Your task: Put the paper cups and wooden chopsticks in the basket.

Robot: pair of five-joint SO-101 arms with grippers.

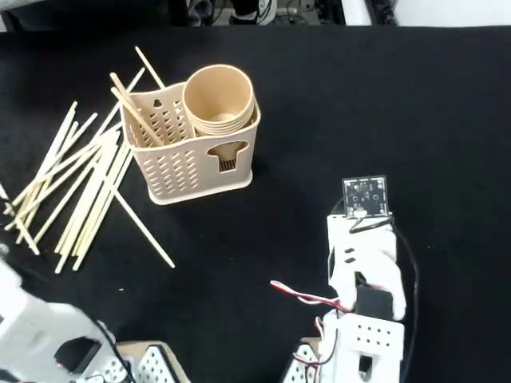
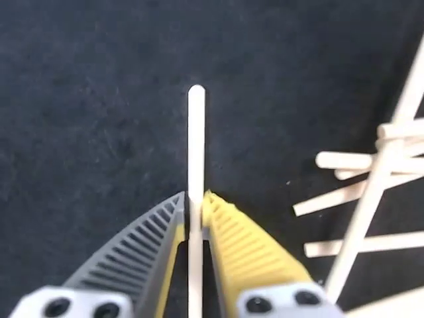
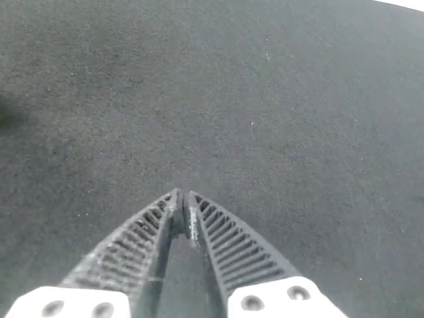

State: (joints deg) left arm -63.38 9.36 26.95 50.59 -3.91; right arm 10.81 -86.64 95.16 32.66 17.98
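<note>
- Left jaws clamped on 1 chopstick (image 2: 196, 132).
- Right jaws closed, empty.
- Paper cups (image 1: 219, 100) stacked in basket (image 1: 200, 171); loose chopsticks (image 1: 89, 203) beside it, toward worktop's left edge.

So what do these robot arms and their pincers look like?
The left arm and right arm are blocky white plastic; the right carries a black motor, a red-and-white cable and a black square board. The left gripper has one grey and one yellow ribbed finger; the right gripper has two dark ribbed fingers.
</note>
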